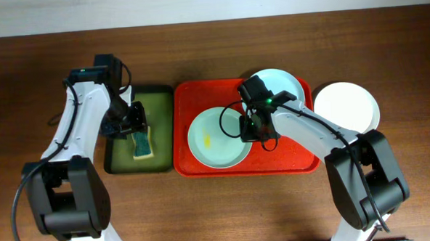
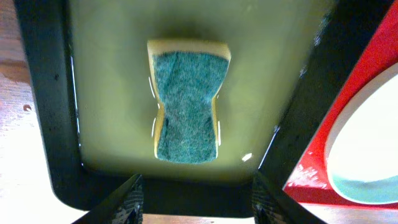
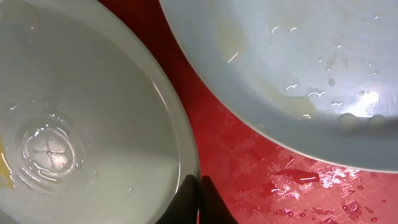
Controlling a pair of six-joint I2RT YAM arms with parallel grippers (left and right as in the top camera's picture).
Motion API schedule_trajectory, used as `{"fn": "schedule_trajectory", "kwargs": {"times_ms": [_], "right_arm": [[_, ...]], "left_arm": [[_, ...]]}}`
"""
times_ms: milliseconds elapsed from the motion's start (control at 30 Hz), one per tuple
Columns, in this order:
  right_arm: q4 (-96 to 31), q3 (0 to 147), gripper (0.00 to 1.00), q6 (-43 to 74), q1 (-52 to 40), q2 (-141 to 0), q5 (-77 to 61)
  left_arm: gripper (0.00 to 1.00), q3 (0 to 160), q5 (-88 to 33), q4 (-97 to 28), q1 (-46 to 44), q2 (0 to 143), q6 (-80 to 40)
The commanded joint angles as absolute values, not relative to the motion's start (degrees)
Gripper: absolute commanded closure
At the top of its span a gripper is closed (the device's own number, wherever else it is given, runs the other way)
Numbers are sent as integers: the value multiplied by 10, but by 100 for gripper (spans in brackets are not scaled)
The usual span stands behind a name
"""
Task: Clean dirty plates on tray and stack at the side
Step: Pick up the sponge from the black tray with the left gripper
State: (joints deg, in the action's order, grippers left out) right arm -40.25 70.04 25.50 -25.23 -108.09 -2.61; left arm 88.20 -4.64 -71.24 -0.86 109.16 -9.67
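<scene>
The red tray holds two mint-green plates. The front plate has a yellow smear. The back plate is partly hidden by my right arm. The white plate lies on the table to the right of the tray. My right gripper is shut on the front plate's right rim. In the right wrist view the fingers pinch that plate at its edge, with the back plate beyond. My left gripper is open and empty above a sponge.
A dark green tray left of the red tray holds a yellow sponge with a green scrub face. The left wrist view shows the sponge ahead of the open fingers. Water drops lie on the red tray.
</scene>
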Motion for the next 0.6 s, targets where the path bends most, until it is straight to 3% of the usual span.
{"fn": "schedule_trajectory", "kwargs": {"times_ms": [0, 200, 300, 567], "right_arm": [[-404, 695, 96, 257, -259, -1093, -27], [-404, 695, 96, 257, -259, -1093, -27], [-404, 695, 96, 257, -259, -1093, -27], [-404, 695, 96, 257, -259, -1093, -27]], "left_arm": [[50, 832, -15, -676, -28, 1082, -94], [64, 727, -5, -526, -33, 1082, -96], [58, 727, 5, -498, -26, 1082, -124], [71, 693, 26, -475, -25, 1083, -124]]}}
